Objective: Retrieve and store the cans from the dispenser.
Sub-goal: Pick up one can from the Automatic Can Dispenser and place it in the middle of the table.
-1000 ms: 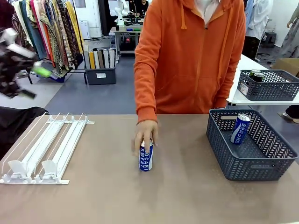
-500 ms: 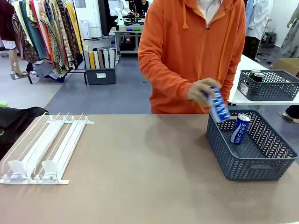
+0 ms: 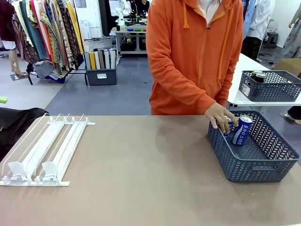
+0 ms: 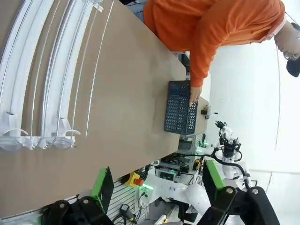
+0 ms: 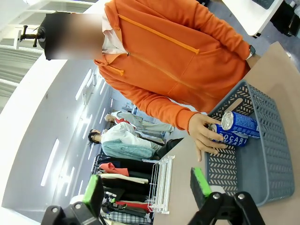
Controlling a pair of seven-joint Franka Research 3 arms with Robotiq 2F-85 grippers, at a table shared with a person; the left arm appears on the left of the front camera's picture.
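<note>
The white and clear dispenser (image 3: 42, 150) lies flat at the table's left; it appears again in the left wrist view (image 4: 37, 70). Two blue cans rest in the dark mesh basket (image 3: 256, 162) at the right: one leaning can (image 3: 242, 130), and a second can (image 5: 230, 138) under the person's hand (image 3: 220, 117). My left gripper (image 4: 157, 183) hangs high above the table, open, with nothing between its green pads. My right gripper (image 5: 146, 187) is open too and holds nothing, well back from the basket (image 5: 262, 159) and the hand (image 5: 204, 133).
A person in an orange hoodie stands at the far side, one arm reaching into the basket. A second mesh basket (image 3: 270, 87) with dark cans sits on a white table behind at the right. Bare brown tabletop (image 3: 141, 174) lies between dispenser and basket.
The person lifted the blue can from the middle of the table and carried it right into the basket. My left arm, blurred at upper left a second ago, has left the front view.
</note>
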